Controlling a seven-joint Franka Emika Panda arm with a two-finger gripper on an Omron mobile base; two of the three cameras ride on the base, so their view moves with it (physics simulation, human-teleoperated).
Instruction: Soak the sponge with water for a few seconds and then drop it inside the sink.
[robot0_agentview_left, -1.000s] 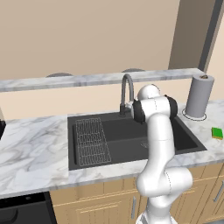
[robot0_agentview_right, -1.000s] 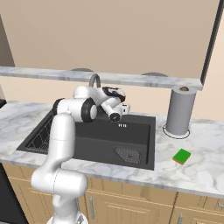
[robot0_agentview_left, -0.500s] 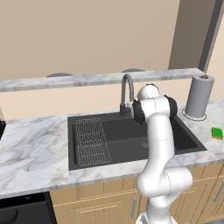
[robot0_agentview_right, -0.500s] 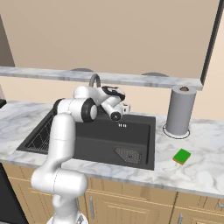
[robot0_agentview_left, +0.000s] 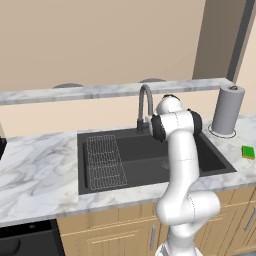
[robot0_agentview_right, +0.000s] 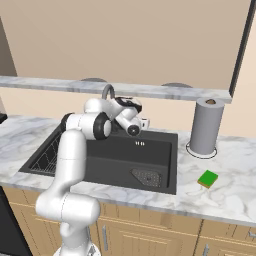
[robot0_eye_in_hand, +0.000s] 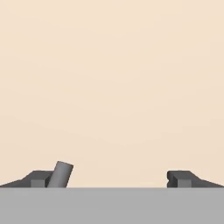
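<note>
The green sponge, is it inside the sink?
No, the sponge lies on the counter, right of the sink.

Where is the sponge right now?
The sponge lies on the marble counter to the right of the sink, in front of the paper towel roll, apart from both.
</note>
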